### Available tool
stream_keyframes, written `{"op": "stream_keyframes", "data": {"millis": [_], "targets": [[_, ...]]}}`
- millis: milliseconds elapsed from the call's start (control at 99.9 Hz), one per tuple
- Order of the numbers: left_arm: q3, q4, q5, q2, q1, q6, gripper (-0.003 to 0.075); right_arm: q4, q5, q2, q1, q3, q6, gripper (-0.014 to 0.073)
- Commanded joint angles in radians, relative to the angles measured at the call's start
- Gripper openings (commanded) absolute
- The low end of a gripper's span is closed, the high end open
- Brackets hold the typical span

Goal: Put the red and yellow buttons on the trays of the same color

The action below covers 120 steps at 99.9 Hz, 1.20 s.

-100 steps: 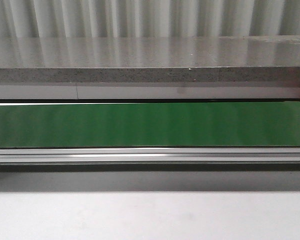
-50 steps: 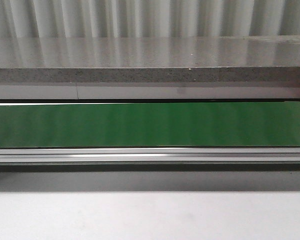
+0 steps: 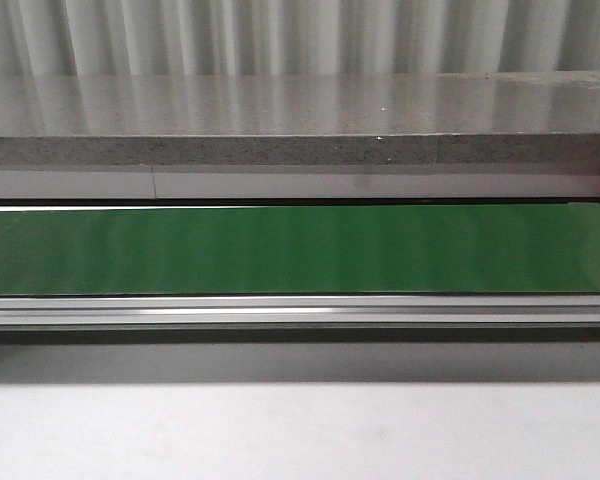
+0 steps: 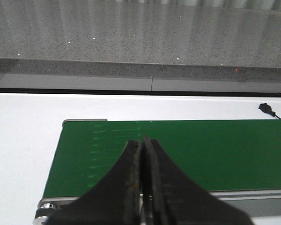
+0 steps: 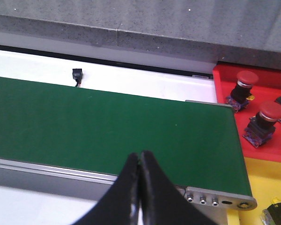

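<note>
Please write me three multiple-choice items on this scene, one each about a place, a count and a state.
1. Where do the red buttons sit?
A. on the belt
B. in the red tray
C. on the stone counter

2. How many red buttons show whole in the right wrist view?
A. two
B. five
C. none

3. How does the left pincer stand?
A. wide open
B. shut on a button
C. shut, holding nothing

Key: 1 B, since the red buttons stand in the red tray past the end of the belt. 2 A, since two show whole, with a third cut off at the edge. 3 C, since the left pincer has its fingers pressed together over the bare belt, as does the right pincer.
</note>
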Motion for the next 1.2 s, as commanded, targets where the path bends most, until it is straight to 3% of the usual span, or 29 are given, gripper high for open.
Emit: {"op": "stream_keyframes", "data": {"millis": [0, 100, 520, 811, 1191], "targets": [[-0.026, -0.004, -0.079, 0.011, -0.009, -0.004, -0.002, -0.103, -0.119, -0.066, 0.014, 0.034, 0.106, -0.0067], [-0.026, -0.004, -0.079, 0.011, -0.009, -0.004, -0.002, -0.158, -0.132, -0.143, 0.014, 0.099, 0.179, -0.0067], [-0.026, -0.004, -0.079, 0.011, -0.009, -0.004, -0.002, -0.16, -0.157, -0.351, 0.011, 0.271, 0.186, -0.0067], [-0.026, -0.004, -0.079, 0.011, -0.009, -0.004, -0.002, -0.16, -0.256, -0.35, 0.01, 0.343, 0.205, -0.0067], [-0.026, -0.004, -0.079, 0.011, -0.009, -0.004, -0.002, -0.164, -0.251, -0.35, 0.01, 0.342, 0.207, -0.0067]]}}
